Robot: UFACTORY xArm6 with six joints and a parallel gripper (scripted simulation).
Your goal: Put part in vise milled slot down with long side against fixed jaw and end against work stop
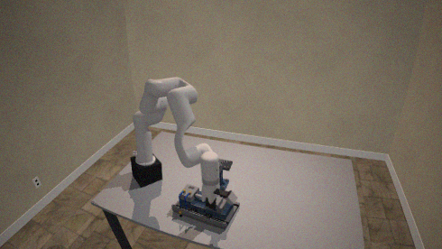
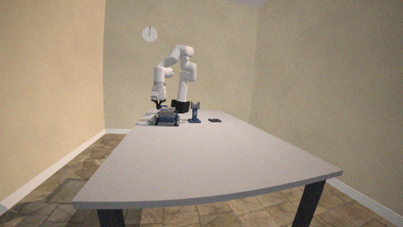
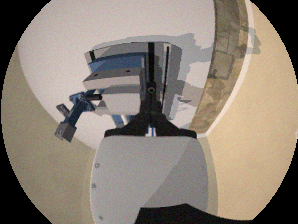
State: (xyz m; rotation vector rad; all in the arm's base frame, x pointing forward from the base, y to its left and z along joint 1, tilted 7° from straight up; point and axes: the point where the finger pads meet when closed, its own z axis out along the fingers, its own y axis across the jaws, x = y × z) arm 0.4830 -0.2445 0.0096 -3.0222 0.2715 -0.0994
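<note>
The vise (image 1: 205,210) stands near the table's front left edge; it also shows in the exterior view (image 2: 166,117) and in the wrist view (image 3: 127,76). My gripper (image 1: 211,199) hangs straight down over the vise with its fingers shut and nothing between them. In the wrist view the thin dark fingers are pressed together over the vise's middle. A light grey block (image 3: 123,90) lies within the vise beside the fingers; I cannot tell its exact seating or which way its slot faces. The dark infeed plate (image 2: 215,120) looks bare.
The blue V-block (image 2: 194,112) stands between the vise and the infeed plate, and shows in the wrist view (image 3: 72,113). The arm's black base (image 1: 146,170) sits behind the vise. The table edge runs close along the vise's front.
</note>
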